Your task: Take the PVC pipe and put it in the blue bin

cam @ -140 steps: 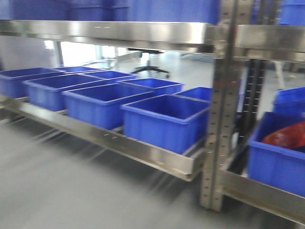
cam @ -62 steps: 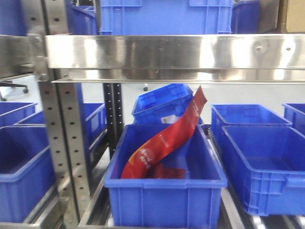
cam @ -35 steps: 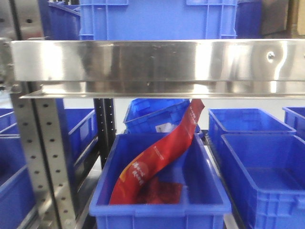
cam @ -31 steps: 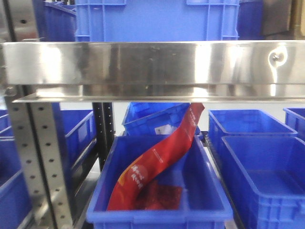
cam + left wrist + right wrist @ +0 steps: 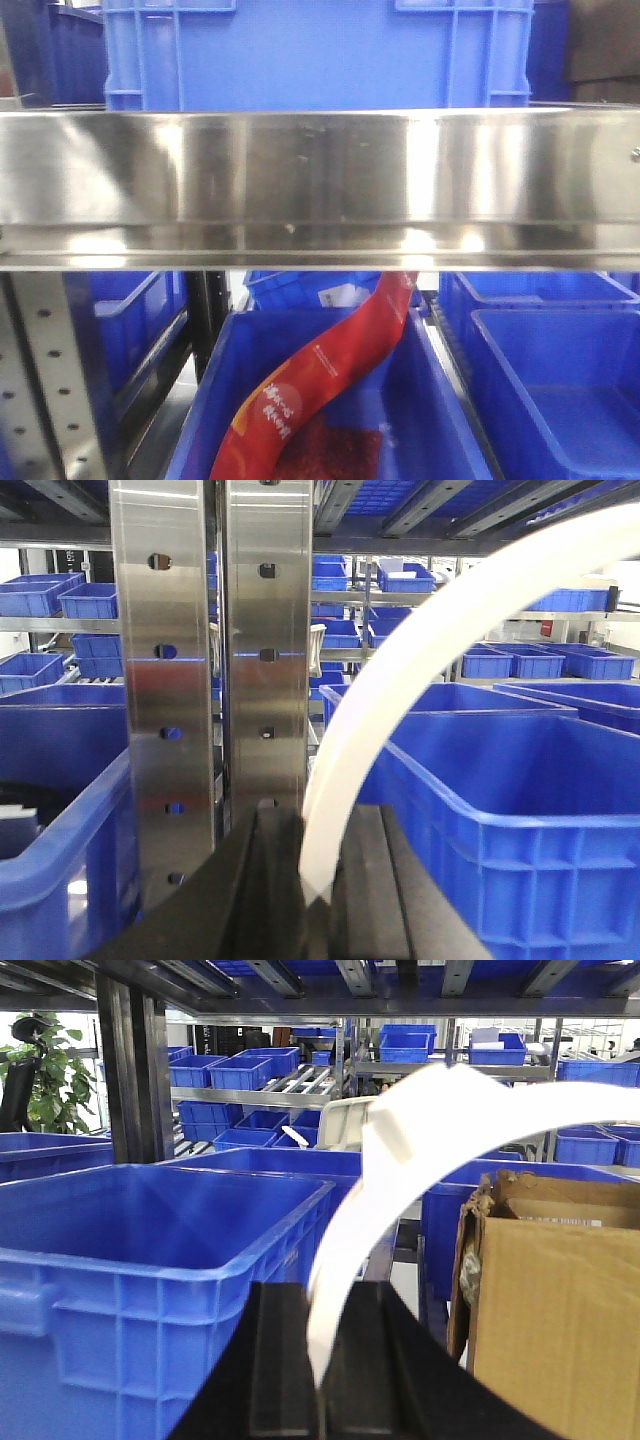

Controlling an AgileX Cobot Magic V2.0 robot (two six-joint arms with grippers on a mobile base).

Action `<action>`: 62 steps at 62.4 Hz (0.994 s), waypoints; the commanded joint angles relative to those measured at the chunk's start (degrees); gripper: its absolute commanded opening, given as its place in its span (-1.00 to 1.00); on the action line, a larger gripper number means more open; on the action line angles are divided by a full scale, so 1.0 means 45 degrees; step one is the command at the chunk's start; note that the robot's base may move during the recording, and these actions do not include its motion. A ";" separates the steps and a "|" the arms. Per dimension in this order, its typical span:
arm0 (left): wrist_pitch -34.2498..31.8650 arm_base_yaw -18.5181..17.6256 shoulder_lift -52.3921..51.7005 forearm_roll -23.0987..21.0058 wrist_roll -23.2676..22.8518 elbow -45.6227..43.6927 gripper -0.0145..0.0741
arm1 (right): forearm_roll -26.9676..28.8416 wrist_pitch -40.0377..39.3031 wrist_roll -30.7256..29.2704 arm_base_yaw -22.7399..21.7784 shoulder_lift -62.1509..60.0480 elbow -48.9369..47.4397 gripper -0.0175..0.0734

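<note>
The PVC pipe is out of view in every frame. Blue bins fill the racks. In the front view, one blue bin (image 5: 440, 400) below a steel shelf beam holds a red packet (image 5: 330, 380). My left gripper (image 5: 318, 880) is shut, and a curved white band (image 5: 440, 630) rises from the seam between its black fingers. A large blue bin (image 5: 520, 810) stands just to its right. My right gripper (image 5: 320, 1380) is also shut, with a similar white band (image 5: 420, 1140) arching up from its seam. An open blue bin (image 5: 150, 1270) lies to its left.
A wide steel shelf beam (image 5: 320, 180) crosses the front view, with a blue bin (image 5: 320, 50) on top. A perforated steel upright (image 5: 215, 680) stands close ahead of the left gripper. A cardboard box (image 5: 560, 1300) sits right of the right gripper. A plant (image 5: 50, 1070) stands at the far left.
The front view has swung from a side rack to this one and moved closer. The shelf beam now fills the middle, and the bin with the red packet sits lower.
</note>
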 commanded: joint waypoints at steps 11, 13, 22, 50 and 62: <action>-0.0268 -0.0060 -0.0058 0.0001 -0.0044 -0.0001 -0.92 | -0.0102 -0.0226 -0.0006 -0.0036 -0.0057 0.0024 -0.97; -0.0268 -0.0060 -0.0058 0.0001 -0.0044 -0.0001 -0.92 | -0.0102 -0.0226 -0.0006 -0.0036 -0.0057 0.0024 -0.97; -0.0268 -0.0060 -0.0058 0.0001 -0.0044 -0.0001 -0.92 | -0.0102 -0.0226 -0.0006 -0.0036 -0.0057 0.0024 -0.97; -0.0268 -0.0060 -0.0058 0.0001 -0.0044 -0.0001 -0.92 | -0.0102 -0.0226 -0.0006 -0.0036 -0.0057 0.0024 -0.97; -0.0268 -0.0060 -0.0058 0.0001 -0.0044 -0.0001 -0.92 | -0.0102 -0.0226 -0.0006 -0.0036 -0.0057 0.0024 -0.97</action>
